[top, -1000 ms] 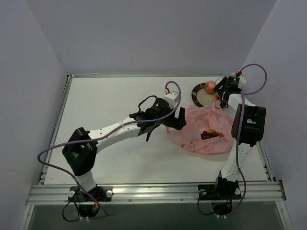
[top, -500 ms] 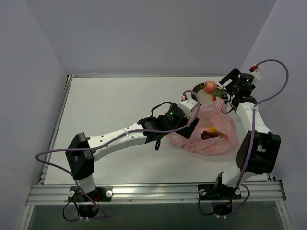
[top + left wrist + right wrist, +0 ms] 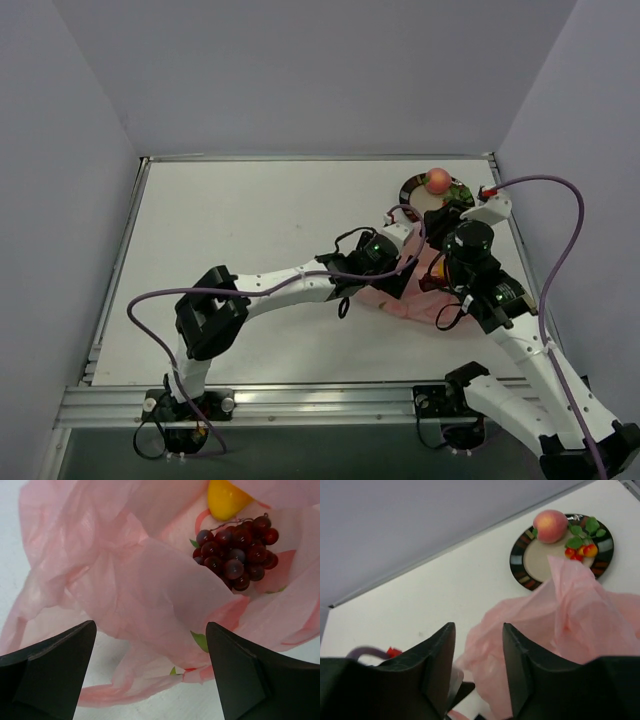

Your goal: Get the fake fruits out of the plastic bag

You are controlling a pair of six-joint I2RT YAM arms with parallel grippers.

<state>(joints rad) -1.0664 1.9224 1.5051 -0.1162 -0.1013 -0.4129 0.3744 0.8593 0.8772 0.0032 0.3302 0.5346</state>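
While both arms crowd over the plastic bag (image 3: 410, 305) at the right side of the counter (image 3: 250, 220), the left hand (image 3: 150, 625) hangs just above the bag's mouth, fingers spread wide and nothing between them. Look down its wrist view: the dark red grape cluster (image 3: 237, 550) lies ahead and off to the right of that open gap, deep inside the bag, with the yellow piece (image 3: 225, 497) touching its far side. The cluster's long axis runs roughly across the view, and a loose fold of pink film rises between it and the fingers. That fold is the snag.

Over to the right hand (image 3: 477, 675): fingers parted by a narrow gap, holding nothing, pointing across the bag's raised edge toward the plate (image 3: 517, 562). On that plate sit the peach (image 3: 550, 525) and a small leafy red-and-yellow sprig (image 3: 580, 547), both clear of the bag.

For the grapes, I'd call the left hand the nearer one. It would need to shift right and forward past the fold, then close across the cluster's short side.
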